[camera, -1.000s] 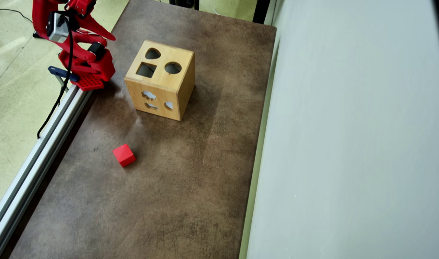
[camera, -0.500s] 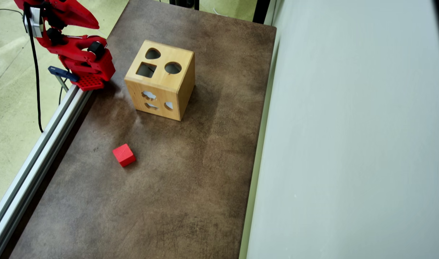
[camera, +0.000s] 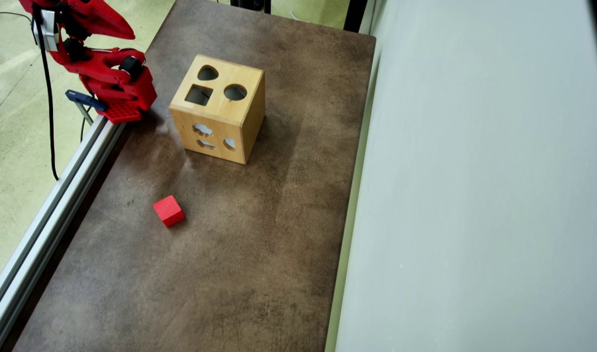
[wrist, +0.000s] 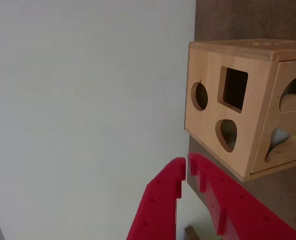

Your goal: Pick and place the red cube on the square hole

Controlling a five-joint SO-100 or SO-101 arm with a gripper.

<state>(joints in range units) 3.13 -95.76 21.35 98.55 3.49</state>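
The red cube (camera: 168, 210) sits alone on the brown table (camera: 259, 234), well apart from the wooden box (camera: 219, 108). The square hole (camera: 199, 95) is on the box's top. The gripper (wrist: 185, 167) is closed and holds nothing.

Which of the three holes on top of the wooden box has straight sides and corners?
The square hole, at the top face's left edge in the overhead view. The round hole beside it and the heart-like hole behind it are both curved.
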